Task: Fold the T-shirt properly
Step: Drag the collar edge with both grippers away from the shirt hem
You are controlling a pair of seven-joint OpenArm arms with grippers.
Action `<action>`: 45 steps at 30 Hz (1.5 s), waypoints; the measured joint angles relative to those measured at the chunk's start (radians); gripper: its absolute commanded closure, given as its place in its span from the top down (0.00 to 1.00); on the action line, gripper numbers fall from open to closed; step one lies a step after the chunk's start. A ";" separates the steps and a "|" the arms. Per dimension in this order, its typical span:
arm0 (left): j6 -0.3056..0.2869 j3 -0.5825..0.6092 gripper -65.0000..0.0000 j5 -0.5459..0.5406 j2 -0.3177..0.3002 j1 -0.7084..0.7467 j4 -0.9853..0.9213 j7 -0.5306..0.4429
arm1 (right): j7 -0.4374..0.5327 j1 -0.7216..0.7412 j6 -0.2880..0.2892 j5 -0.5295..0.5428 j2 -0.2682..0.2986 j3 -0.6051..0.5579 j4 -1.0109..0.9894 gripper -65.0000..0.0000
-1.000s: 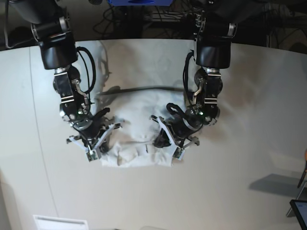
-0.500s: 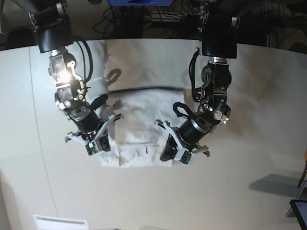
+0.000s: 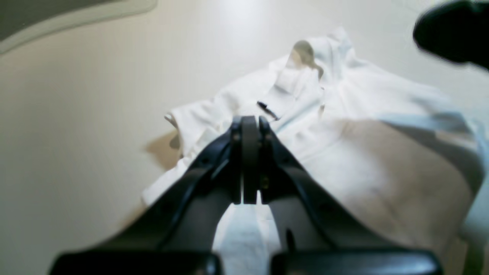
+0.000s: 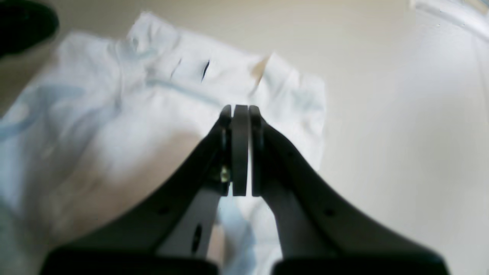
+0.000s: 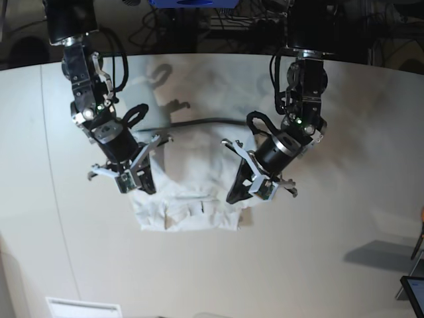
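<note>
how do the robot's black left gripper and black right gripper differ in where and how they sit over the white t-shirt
In the base view, the black left gripper points down toward the picture's left, while the black right gripper points down toward its right. The left gripper's tip is slightly lower in the picture than the right gripper's. Both are shut and appear over the white fabric T-shirt.

so the T-shirt (image 5: 192,159) is plain white, no print, with greyish-tan shading on it. the table (image 5: 318,258) around the shirt is a pale off-white, kinda beige in the wrist views. both arms above the shirt are mostly black with silvery grey bits, and there's a bright blue thing (image 5: 193,3) way beyond the shirt.
</note>
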 measured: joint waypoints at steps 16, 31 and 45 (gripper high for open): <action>-0.003 0.013 0.00 0.053 0.000 0.109 -0.032 -0.001 | -0.003 -0.064 0.003 0.003 -0.011 0.002 -0.086 0.01; 0.012 0.010 0.00 0.129 0.027 0.150 -0.097 -0.042 | 0.088 -0.142 -0.016 0.012 -0.034 0.008 -0.117 0.01; 0.017 -0.003 0.00 0.117 0.024 0.270 -0.010 -0.059 | 0.071 -0.228 -0.023 0.011 -0.032 0.007 -0.036 0.01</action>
